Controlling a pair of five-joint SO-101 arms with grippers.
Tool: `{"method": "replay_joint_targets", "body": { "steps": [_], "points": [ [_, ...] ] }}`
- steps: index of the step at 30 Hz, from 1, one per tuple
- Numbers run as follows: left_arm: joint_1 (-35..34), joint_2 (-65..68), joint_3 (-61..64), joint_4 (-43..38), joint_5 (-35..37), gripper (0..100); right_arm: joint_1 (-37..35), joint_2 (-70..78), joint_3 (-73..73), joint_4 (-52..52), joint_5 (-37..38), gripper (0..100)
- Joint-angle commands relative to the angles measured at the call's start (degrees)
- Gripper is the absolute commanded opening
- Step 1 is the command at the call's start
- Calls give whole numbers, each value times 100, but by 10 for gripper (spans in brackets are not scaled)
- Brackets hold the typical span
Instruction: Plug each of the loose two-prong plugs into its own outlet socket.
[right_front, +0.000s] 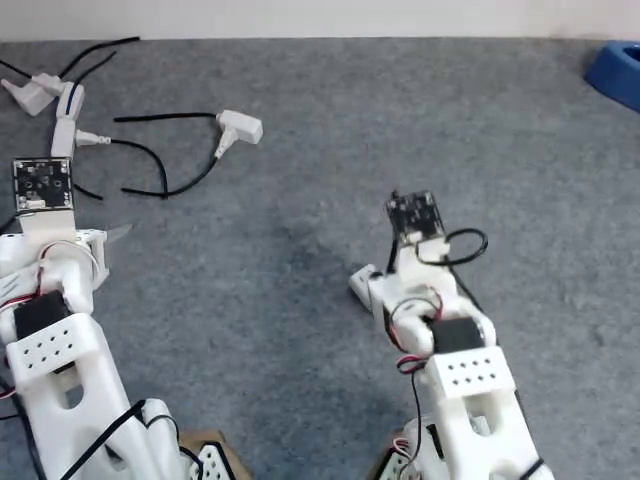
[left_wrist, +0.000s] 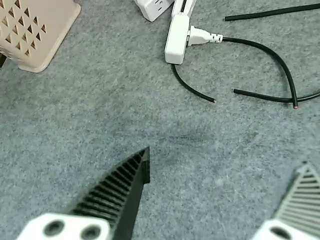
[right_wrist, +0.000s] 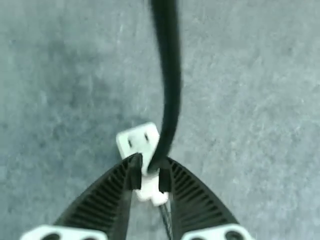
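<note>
My right gripper (right_wrist: 149, 167) is shut on a white two-prong plug (right_wrist: 138, 141) whose black cable (right_wrist: 167, 75) runs up between the fingers. In the high view this plug (right_front: 362, 283) sits low over the carpet mid-table, at the right gripper (right_front: 378, 292). My left gripper (left_wrist: 225, 167) is open over bare carpet with nothing in it; it stands at the left edge (right_front: 105, 238). Ahead of it lies a white outlet block (left_wrist: 176, 37) with a white plug (left_wrist: 200, 36) seated in it. A second outlet block (left_wrist: 152, 7) lies just beyond. Another white plug (right_front: 240, 127) with a black cable sits seated in an outlet block at the back.
A beige perforated basket (left_wrist: 30, 30) stands beside the outlet blocks. Loose black cable ends (left_wrist: 280, 75) curl across the carpet near them. A blue container (right_front: 615, 70) sits at the far right corner. Grey carpet (right_front: 300, 230) lies open between the two arms.
</note>
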Motion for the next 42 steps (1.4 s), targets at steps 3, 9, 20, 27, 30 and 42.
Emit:
{"method": "replay_joint_targets", "body": {
  "steps": [3,9,20,27,30,42],
  "points": [
    [-13,-31,-31,-79,-18,408,31,-136,92,655,0,6],
    [-31,-31,-31,-79,-18,408,-75,-127,66,646,97,6],
    [-4,-31,-13,-70,-18,408,-268,1024,-470,-22,396,6],
    [-40,-31,-22,-70,-35,408,-277,3389,-1622,-207,404,6],
    [-48,-31,-22,-105,-35,408,-277,3380,-1719,84,404,6],
    [-22,-31,-31,-70,-35,408,-286,2818,-716,136,519,6]
  ]
}}
